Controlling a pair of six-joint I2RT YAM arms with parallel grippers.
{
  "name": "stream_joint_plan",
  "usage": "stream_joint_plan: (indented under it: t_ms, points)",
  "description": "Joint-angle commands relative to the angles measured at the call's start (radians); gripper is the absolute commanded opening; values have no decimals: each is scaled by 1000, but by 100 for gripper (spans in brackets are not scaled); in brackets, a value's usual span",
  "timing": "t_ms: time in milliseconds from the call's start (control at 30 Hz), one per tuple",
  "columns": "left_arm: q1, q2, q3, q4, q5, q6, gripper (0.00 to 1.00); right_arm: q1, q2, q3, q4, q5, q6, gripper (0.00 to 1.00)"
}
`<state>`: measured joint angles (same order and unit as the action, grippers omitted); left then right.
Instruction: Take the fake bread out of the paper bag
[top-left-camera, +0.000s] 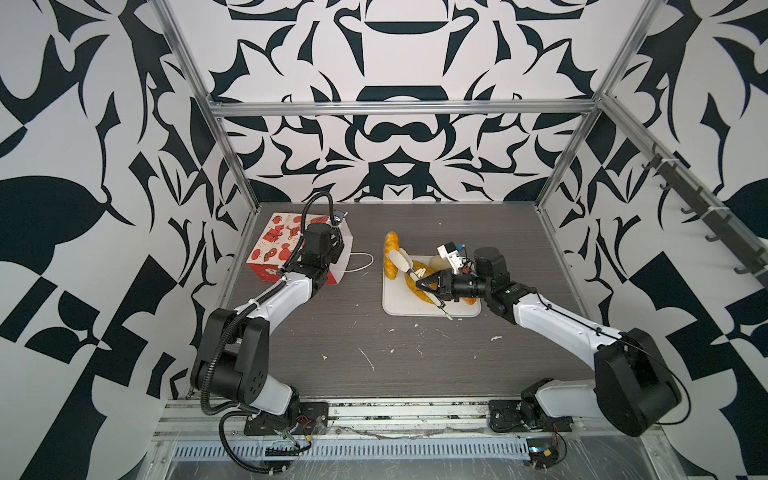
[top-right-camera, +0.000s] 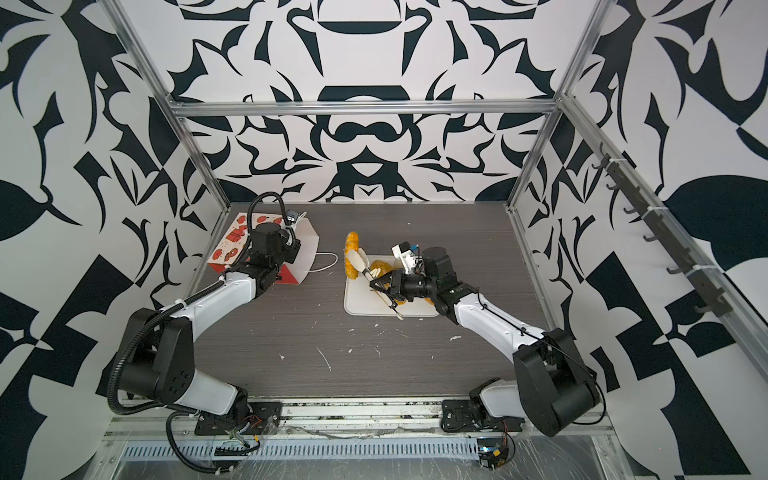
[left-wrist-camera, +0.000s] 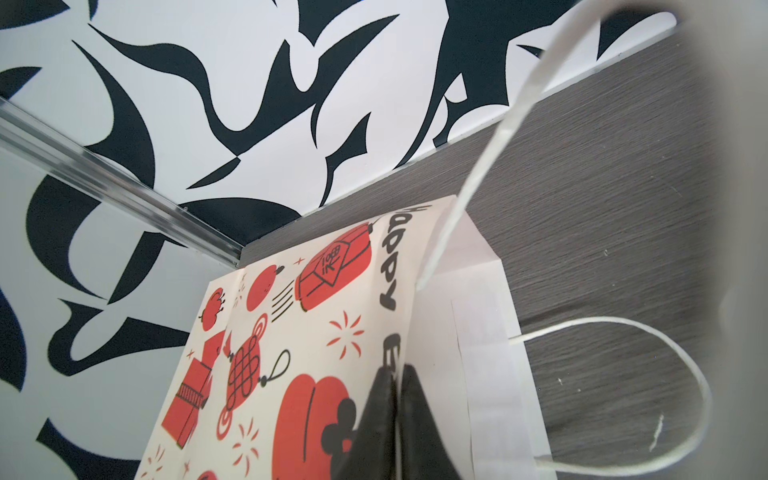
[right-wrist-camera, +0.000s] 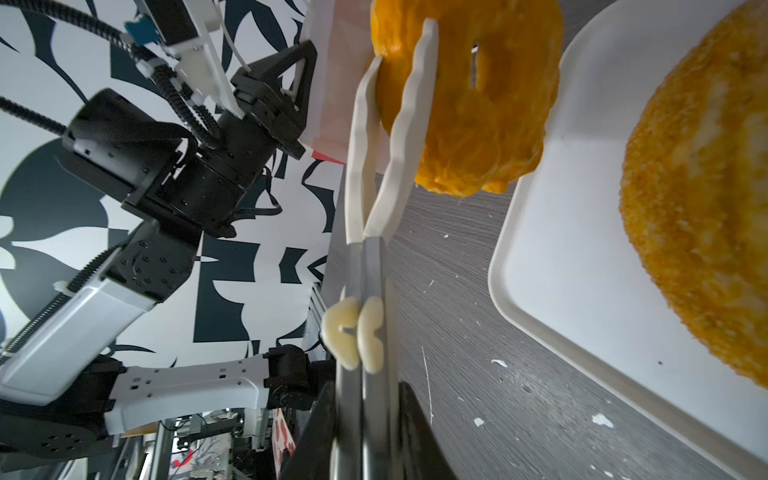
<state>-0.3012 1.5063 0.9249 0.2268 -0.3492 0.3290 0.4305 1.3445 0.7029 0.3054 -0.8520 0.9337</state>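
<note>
The right tool (right-wrist-camera: 365, 411) is clamped on white tongs (right-wrist-camera: 365, 270), whose tips pinch only the edge of the golden twisted ring (right-wrist-camera: 469, 104) in the air near the edge of the tray (right-wrist-camera: 540, 232). So shallow a bite could let the ring slip and land on the worktop (top-left-camera: 353, 353). The left tool (left-wrist-camera: 395, 376) is closed thin on the upper lip of the paper bag (left-wrist-camera: 316, 332), which lies on its side; a tug could tear it
</note>
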Motion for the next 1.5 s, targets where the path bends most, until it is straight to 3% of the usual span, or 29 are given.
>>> stream_joint_plan:
  t_ms: [0, 133, 533, 1000, 1200, 1467]
  points:
    - [4, -10, -1, 22, 17, -15, 9, -13, 17, -36, 352, -83, 176, 0]
    - [4, -12, -3, 22, 17, -13, 9, -23, 45, -100, 461, -96, 252, 0]
    - [5, -11, -1, 23, 19, -12, 9, -48, -15, -188, 292, -110, 203, 0]
    - [5, -9, 0, 26, 30, -16, 9, -79, -199, -96, -382, 2, -122, 0]
    - [4, -5, -2, 28, 30, -15, 9, -81, -198, -67, -461, 39, -152, 0]
    - [5, -3, 0, 28, 31, -15, 9, -81, -183, -30, -566, 59, -213, 9]
